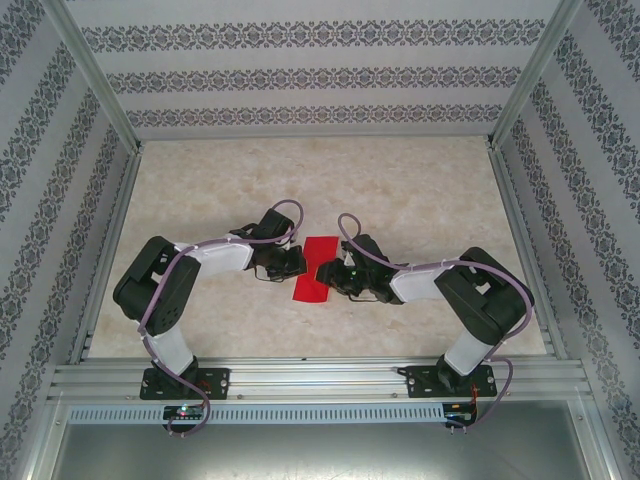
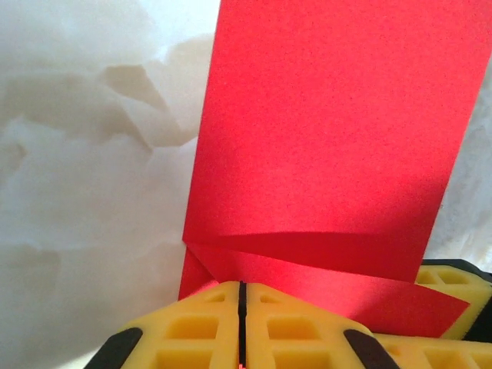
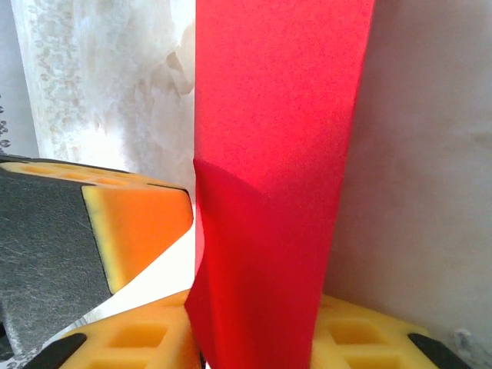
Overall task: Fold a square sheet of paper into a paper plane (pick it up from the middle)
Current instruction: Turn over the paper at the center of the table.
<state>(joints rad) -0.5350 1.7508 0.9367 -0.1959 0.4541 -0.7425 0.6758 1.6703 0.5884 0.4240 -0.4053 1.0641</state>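
A thin bright red folded paper sheet between two grippers.
Your left gripper clamps its edge, likely anchoring the crease; whether the right gripper grips is unclear.

We see two black-and-white jointed robot arms, the left arm and the right arm, each rising from the near edge, bent at a raised elbow and reaching inward so their wrists almost meet mid-table. The left gripper has its yellow ribbed fingers pressed together, leaving a hairline slit. The right gripper holds its yellow fingers somewhat apart.
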